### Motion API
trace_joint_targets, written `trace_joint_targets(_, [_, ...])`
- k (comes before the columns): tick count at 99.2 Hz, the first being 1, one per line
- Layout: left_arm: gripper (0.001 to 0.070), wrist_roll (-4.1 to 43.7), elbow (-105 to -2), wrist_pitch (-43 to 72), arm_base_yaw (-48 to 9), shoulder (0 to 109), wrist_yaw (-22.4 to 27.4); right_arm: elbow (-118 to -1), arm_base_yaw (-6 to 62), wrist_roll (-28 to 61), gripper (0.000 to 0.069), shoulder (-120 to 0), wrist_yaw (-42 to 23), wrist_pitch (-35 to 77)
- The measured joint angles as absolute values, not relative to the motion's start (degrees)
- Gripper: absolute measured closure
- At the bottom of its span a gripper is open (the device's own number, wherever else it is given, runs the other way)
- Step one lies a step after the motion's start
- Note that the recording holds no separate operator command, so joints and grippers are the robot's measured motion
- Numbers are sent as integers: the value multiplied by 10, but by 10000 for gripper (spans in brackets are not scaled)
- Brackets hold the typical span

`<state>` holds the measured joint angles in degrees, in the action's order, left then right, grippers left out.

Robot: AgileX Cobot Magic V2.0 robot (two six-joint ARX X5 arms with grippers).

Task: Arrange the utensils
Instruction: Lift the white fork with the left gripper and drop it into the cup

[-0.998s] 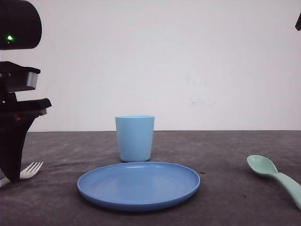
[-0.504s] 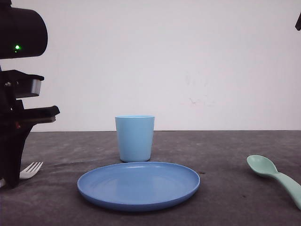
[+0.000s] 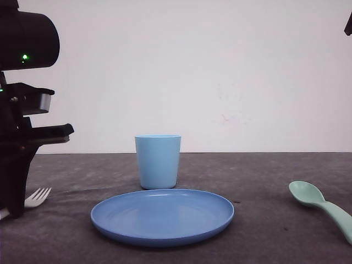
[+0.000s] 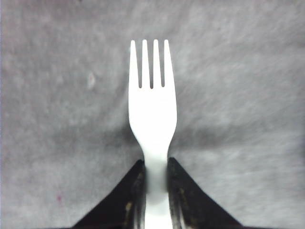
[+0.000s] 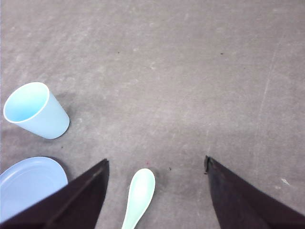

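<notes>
The white fork (image 4: 152,109) has its handle clamped between the black fingers of my left gripper (image 4: 155,164), tines pointing away over the grey table. In the front view the fork (image 3: 37,196) pokes out at the far left, low at the table, beside the left gripper (image 3: 12,190). The mint-green spoon (image 3: 322,206) lies at the front right, bowl toward the plate. Well above the spoon (image 5: 139,193) hangs my right gripper (image 5: 157,161), open, with the spoon's bowl between its spread fingers and apart from both.
A light blue cup (image 3: 158,160) stands upright in the middle, behind a round blue plate (image 3: 162,217). Cup (image 5: 34,110) and plate (image 5: 26,183) sit to the left of the spoon. Bare grey table lies between plate and spoon.
My left arm has shifted a little to the right and down, and the fork's tines have crept slightly right with it. Spoon, cup and plate have not moved.
</notes>
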<state>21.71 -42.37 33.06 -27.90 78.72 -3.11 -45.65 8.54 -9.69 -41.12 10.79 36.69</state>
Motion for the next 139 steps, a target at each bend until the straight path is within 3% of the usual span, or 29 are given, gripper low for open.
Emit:
trace_joint_targets(18, [667,219,-454,290,-279,693,-31,-456,85,-99,290,-411,108,367])
trace_joint_targets(36, [667,215,-467,142,-294,592,-31,-456,85,-99,290,-411,106,365])
trace_joint_targets(49, [667,184,-467,1,-317,582,-31,-456,85,-99,290,-411,105,343])
trace_joint_targets(73, [667,117,-467,-172,-338,684,-33,-456,85,-99,290,-411,105,319])
trace_joint_targets(99, [667,86,-467,-334,-343,839,-34,-456,85,-99,290,-411,105,315])
trace_joint_targets(129, [662,88,-467,-357,-343,940,-34,-456,85,-99,290,-411,103,308])
trace_joint_targets(139, [599,97,-467,-352,-343,941,-34,-456,85,-99,290,-411,103,309])
